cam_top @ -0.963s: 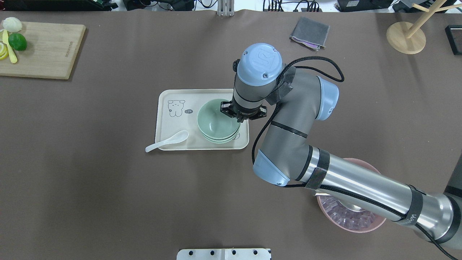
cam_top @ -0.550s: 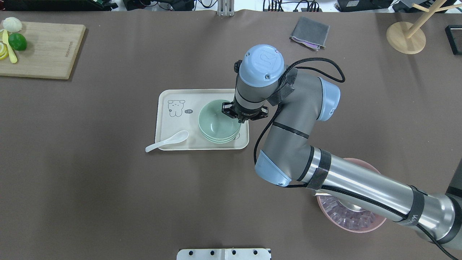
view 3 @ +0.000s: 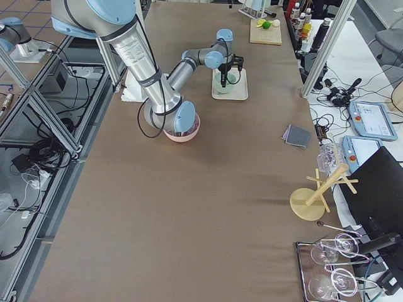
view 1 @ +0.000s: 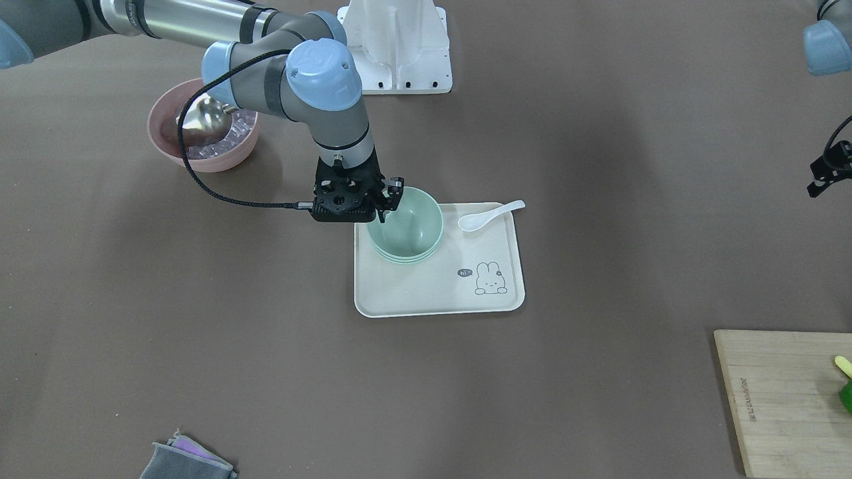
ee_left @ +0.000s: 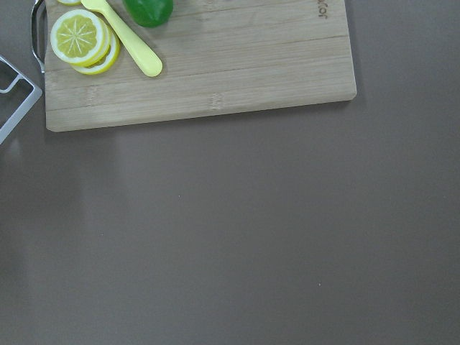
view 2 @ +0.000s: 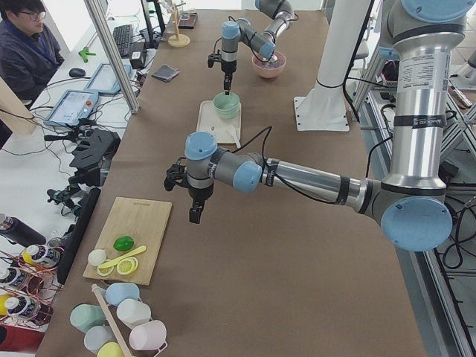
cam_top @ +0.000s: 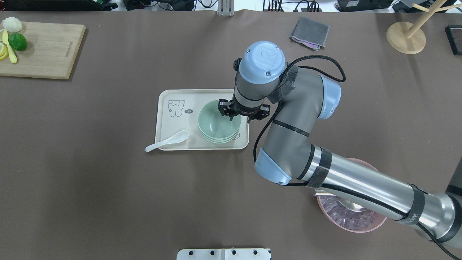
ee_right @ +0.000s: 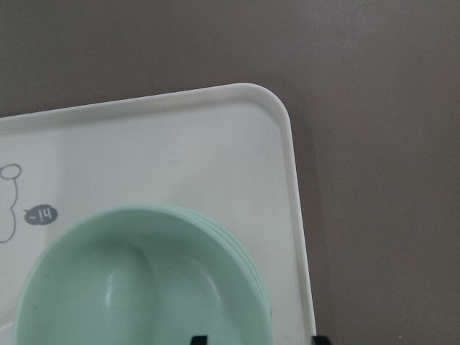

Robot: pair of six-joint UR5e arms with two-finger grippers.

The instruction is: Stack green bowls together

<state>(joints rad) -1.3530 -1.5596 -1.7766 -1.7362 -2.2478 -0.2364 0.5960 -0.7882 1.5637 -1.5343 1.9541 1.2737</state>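
On the cream tray point(cam_top: 195, 95), three round matte green bowls point(cam_top: 216, 124) nest.

A wide worktop point(cam_top: 108, 198) under a dull brown mat fills most views. It is evenly lit with only soft shadows; no lamp shows, so the light probably falls from above. In the left side view a silver post point(view 2: 113, 56) rises at eleven o'clock from the worktop's edge. Past it, at ten o'clock, a person point(view 2: 26, 44) sits at a white desk point(view 2: 89, 63) with a keyboard point(view 2: 123, 35). In the right side view a grey floor point(view 3: 19, 270) lies at eight o'clock, crossed by a low metal frame point(view 3: 63, 133) and loose cables point(view 3: 44, 151). Reddish tiles point(view 3: 28, 7) show at eleven o'clock.
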